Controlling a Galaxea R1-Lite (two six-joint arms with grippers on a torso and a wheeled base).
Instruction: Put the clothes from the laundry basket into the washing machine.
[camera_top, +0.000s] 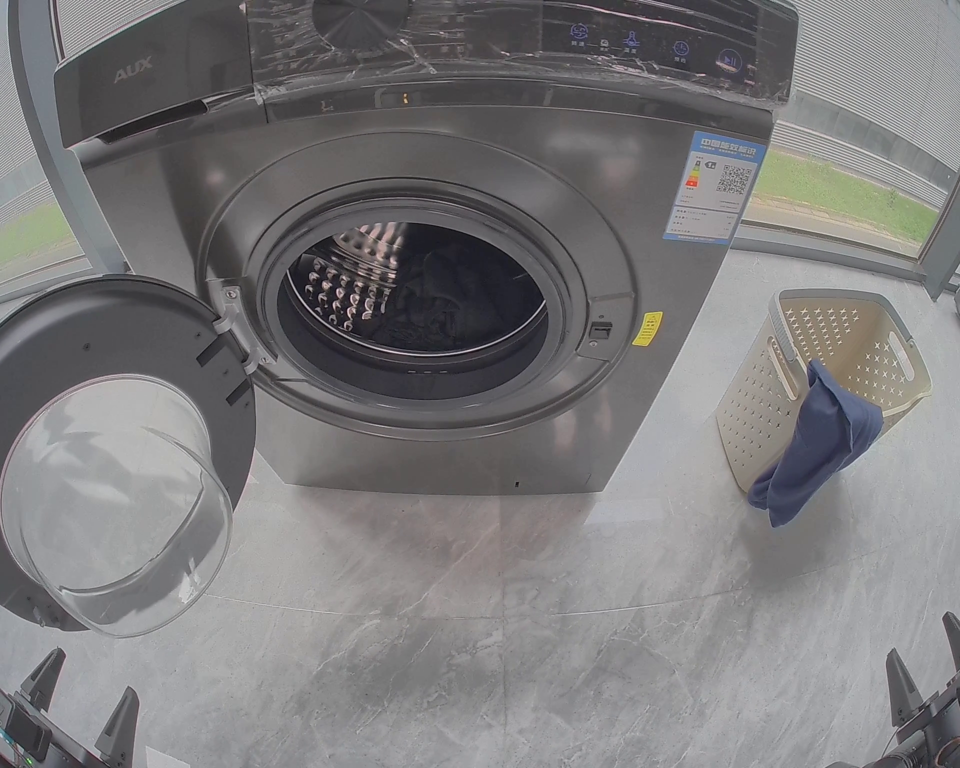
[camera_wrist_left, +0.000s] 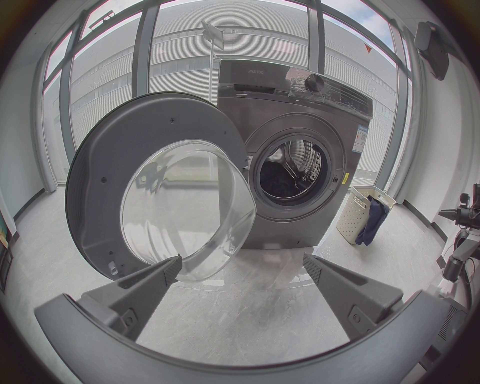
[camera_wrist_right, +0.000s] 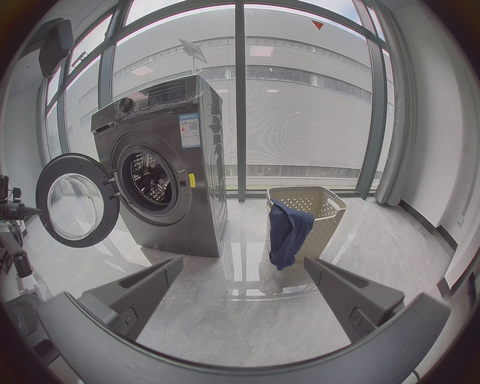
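On the pale grey floor (camera_top: 480, 640) stands a silver front-loading washing machine (camera_top: 430, 465), facing the robot. Its round door (camera_top: 110, 330) is swung wide open to the robot's left, so the drum mouth is unobstructed and clothes can go straight in. Inside the drum lies a heap of dark clothes (camera_top: 440, 290), low and toward the back.

Near the machine's right side, but apart from it, a cream laundry basket (camera_top: 755, 410) with perforated walls stands upright on the floor. A blue garment (camera_top: 820, 440) hangs over the basket's front rim, most of it draped down the outside wall. Whether its lower end touches the floor cannot be told. It appears to be the last piece left to move.

The left gripper (camera_top: 90, 675) and right gripper (camera_top: 920, 640) sit low at the near edge of the scene, well back from both machine and basket. Each has its jaws apart and holds nothing.

The right gripper is on the basket's side, so it seems the natural one to reach for the garment. The hanging cloth offers a loose fold to pinch. Once lifted, its long tail could drag on the floor or snag on the drum's rim.
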